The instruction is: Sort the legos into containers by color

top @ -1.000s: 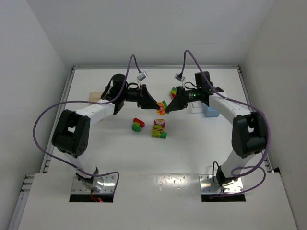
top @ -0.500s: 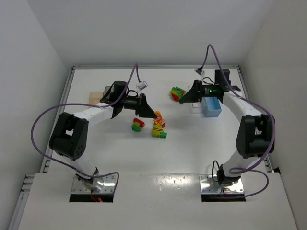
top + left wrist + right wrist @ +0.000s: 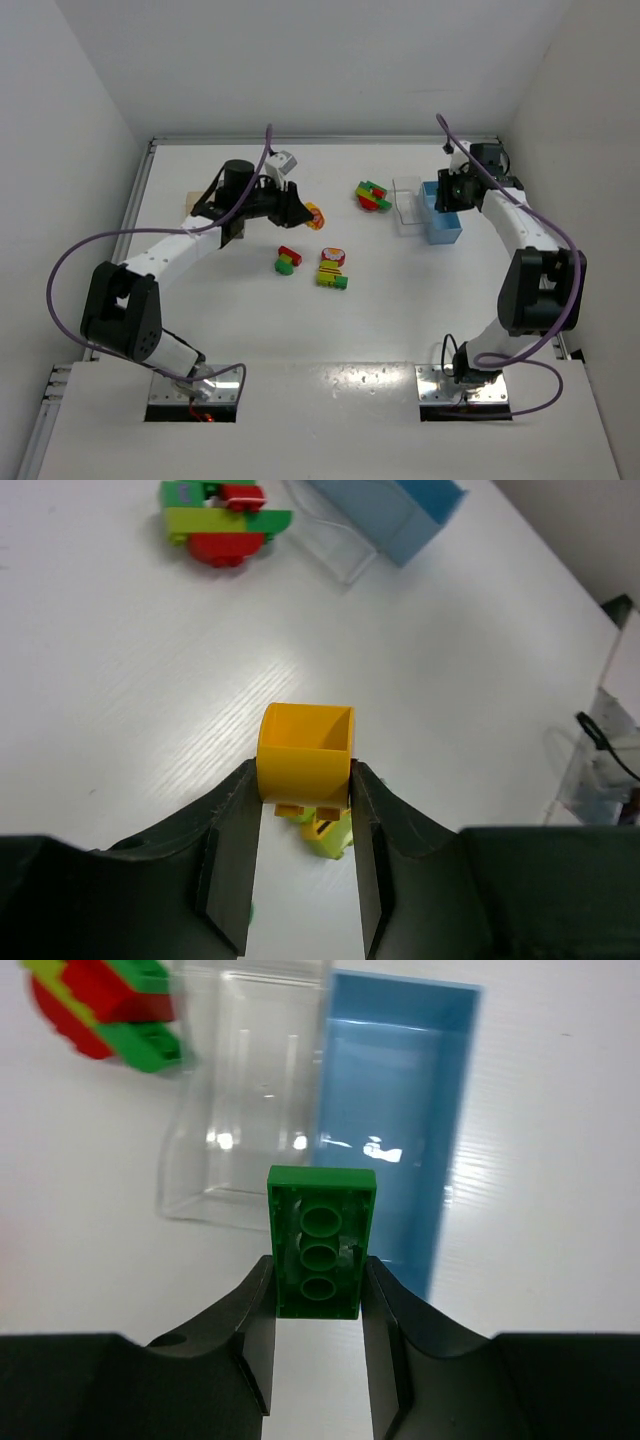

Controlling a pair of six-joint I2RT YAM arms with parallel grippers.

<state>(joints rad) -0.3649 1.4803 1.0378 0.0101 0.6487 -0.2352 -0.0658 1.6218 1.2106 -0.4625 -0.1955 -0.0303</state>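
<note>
Top external view: both my arms stretch over the far half of the white tabletop (image 3: 400,320), well apart from each other. The left arm reaches in from the far left toward the centre. The right arm is at the far right, above the containers.

Left wrist view: my left fingers (image 3: 228,870) are clenched on an orange-yellow brick (image 3: 305,755), one finger on each side, its hollow face turned toward the camera. Small orange and lime-green bits show just beneath it; I cannot tell whether they are stuck to it.

Right wrist view: my right fingers (image 3: 250,1345) grasp a green brick (image 3: 320,1242) by its long sides. Its underside, with three round tubes, faces the camera. Beyond it stand the clear container (image 3: 240,1100) and the light blue container (image 3: 400,1110), side by side and touching, the clear one on the left. The green brick lines up with the seam between them, at the end nearest the camera.

Loose legos, top view:
- A red, green and yellow cluster (image 3: 372,196) lies just left of the clear container.
- A small red-and-green cluster (image 3: 287,261) lies nearer me, mid-tabletop.
- A yellow, red and green cluster (image 3: 331,268) lies just right of that one, close but not touching.
</note>
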